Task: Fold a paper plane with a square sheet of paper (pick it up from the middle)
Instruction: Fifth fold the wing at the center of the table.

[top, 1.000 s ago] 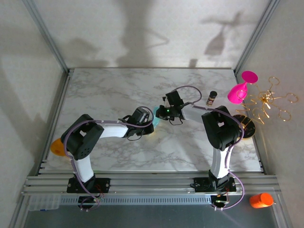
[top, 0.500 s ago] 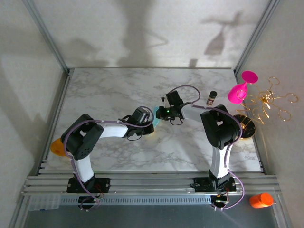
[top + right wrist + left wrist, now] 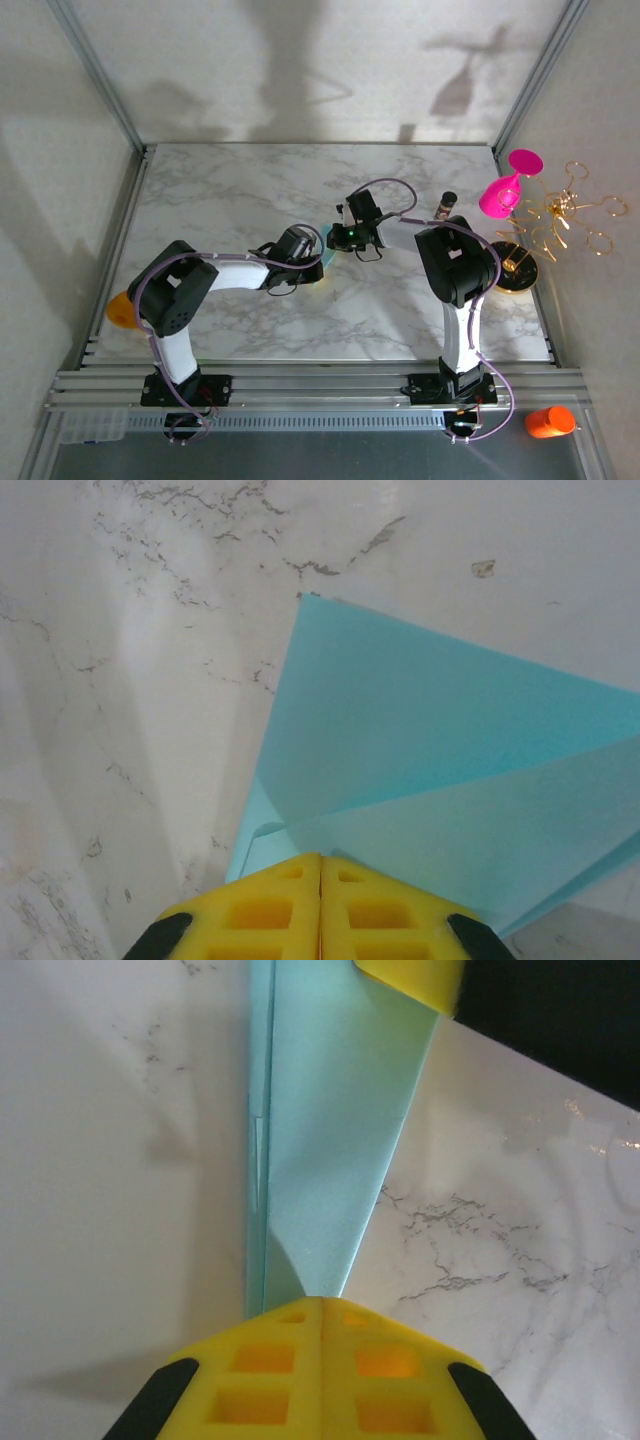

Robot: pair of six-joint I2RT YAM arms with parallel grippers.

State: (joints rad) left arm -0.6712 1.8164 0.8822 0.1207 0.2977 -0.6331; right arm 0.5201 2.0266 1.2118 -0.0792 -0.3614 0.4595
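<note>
- Top external view: both arms reach to one spot on the marble table, well to the left of the pink goblet. The left gripper and right gripper sit just beside each other. The teal paper shows between them as a thin sliver, well apart from the goblet.
- Left wrist view: the left gripper has its yellow pads pressed together with no gap, pinching the narrow end of the paper. The sheet runs away as a long layered wedge with a sharp crease along one side. A yellow fingertip of the other arm meets its far end.
- Right wrist view: the right gripper is likewise closed tight on the paper, where overlapping flaps meet in a diagonal fold.
- Step in hand, as judged: mid-fold, the creased body pinched at both ends; no finished dart yet.
- Next move, as judged: it calls for both pinches to travel together along the crease. Thin paper would twist or tear otherwise, and one jaw pair must let go before taking a wing.
</note>
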